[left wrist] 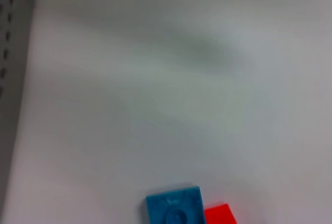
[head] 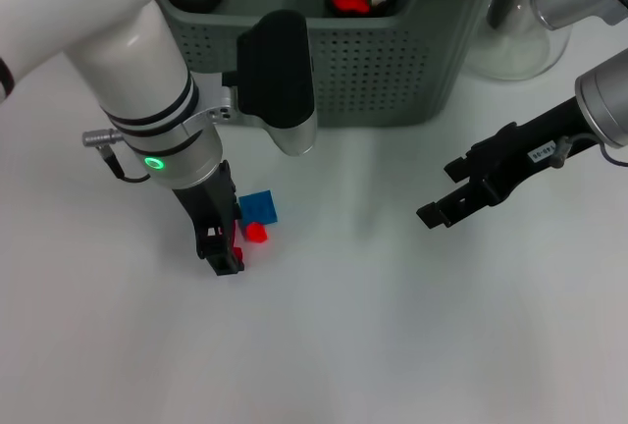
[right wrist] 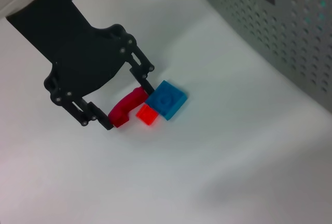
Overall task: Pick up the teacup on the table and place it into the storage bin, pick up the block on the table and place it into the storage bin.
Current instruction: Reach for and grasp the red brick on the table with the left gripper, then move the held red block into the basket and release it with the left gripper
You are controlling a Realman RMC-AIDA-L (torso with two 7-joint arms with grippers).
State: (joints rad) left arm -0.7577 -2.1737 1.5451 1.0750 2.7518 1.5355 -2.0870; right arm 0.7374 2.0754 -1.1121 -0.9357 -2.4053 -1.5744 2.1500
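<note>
your left end effector (right wrist: pixel 116 111) sits low on the surface with fingers apart around a dark red curved piece, touching the blue block (right wrist: pixel 167 99) and small red block (right wrist: pixel 147 114) short of the storage bin (head: pixel 392 61); closing here risks nudging them aside.

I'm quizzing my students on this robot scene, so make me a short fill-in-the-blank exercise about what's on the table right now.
1. The left gripper has its fingers either side of a curved ____ piece.
2. The square block beside it is ____.
3. The storage bin has ____ sides.
4. The right gripper hangs over the table, holding ____.

Missing words: red; blue; perforated; nothing
</note>
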